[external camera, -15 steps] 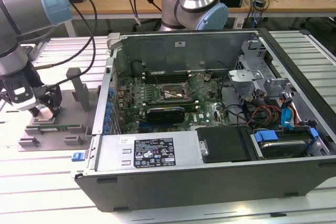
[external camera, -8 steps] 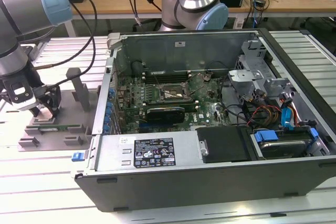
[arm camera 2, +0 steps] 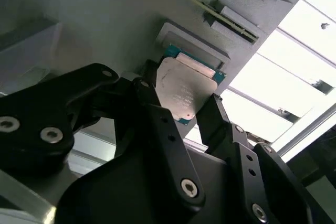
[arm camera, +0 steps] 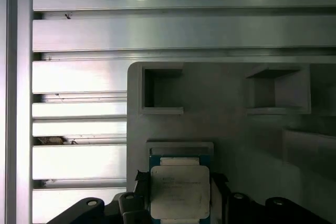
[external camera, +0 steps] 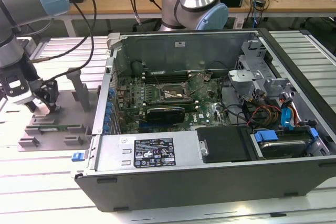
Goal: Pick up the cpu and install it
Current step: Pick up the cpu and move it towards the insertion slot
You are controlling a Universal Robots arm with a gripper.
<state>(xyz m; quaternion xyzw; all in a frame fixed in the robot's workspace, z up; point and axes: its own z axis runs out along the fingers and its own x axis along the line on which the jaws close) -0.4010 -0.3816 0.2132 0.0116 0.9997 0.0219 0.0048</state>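
The cpu (arm camera 2: 184, 87), a small flat square chip with a silvery top and a teal edge, sits between my gripper's (arm camera 2: 181, 100) two black fingers, which press on its opposite sides. In the first wrist view the cpu (arm camera: 180, 192) lies just off a small rectangular seat on the grey plastic tray (arm camera: 226, 103), held by the gripper (arm camera: 179, 179). In the exterior view my gripper (external camera: 44, 106) is down at the tray (external camera: 52, 129) on the exterior view's left, well away from the open computer case. The black square socket frame (external camera: 170, 94) lies on the motherboard inside the case.
The open computer case (external camera: 210, 182) has tall metal walls around the motherboard. A short black part lies just in front of the socket. Grey posts (external camera: 79, 85) rise from the tray. Drive cages and cables (external camera: 268, 114) crowd the case's right side. The table is ribbed aluminium (arm camera: 79, 40).
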